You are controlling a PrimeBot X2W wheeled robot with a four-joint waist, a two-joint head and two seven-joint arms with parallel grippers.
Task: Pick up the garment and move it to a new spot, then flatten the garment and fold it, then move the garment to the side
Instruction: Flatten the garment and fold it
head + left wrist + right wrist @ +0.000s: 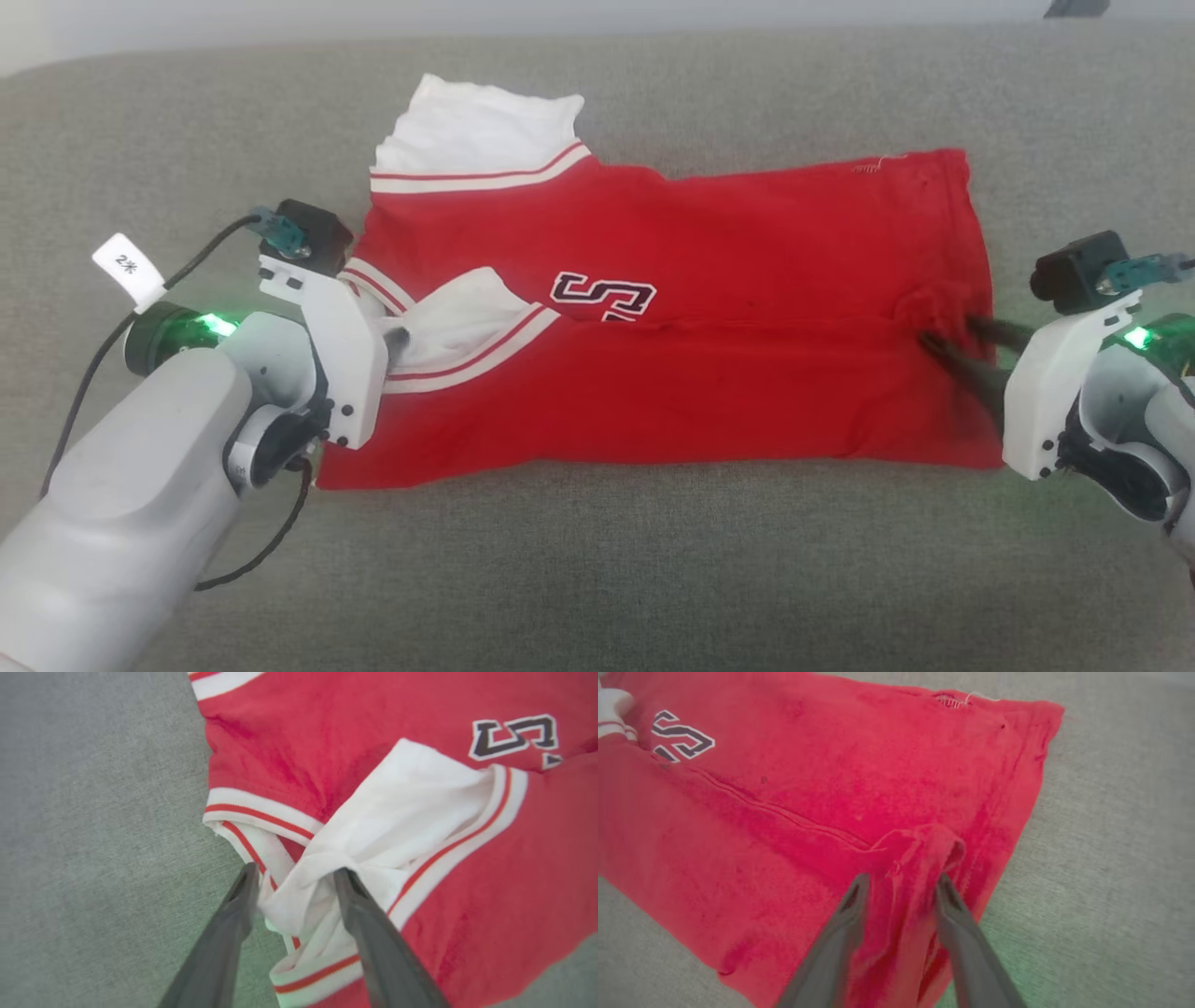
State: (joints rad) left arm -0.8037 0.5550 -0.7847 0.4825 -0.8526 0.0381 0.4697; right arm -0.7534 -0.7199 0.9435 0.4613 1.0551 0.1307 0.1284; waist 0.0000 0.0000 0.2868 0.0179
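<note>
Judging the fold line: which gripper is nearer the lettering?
Left. The left gripper straddles the white sleeve beside the lettering; the right gripper is at the opposite end of the garment, by the hem.

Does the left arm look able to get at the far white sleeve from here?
Probably yes: the far sleeve lies uncovered just beyond the left pincer, with nothing in the way.

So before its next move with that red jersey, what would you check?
1. Left hand fingers apart: ok.
2. Right hand fingers apart: ok.
3. Cloth free of the hands: not ok; the garment is bunched between both pairs of fingers.
4. Fold lying flat: not ok; the white sleeve by the left hand is rumpled.
5. Garment wholly on the grey cushion: ok.
</note>
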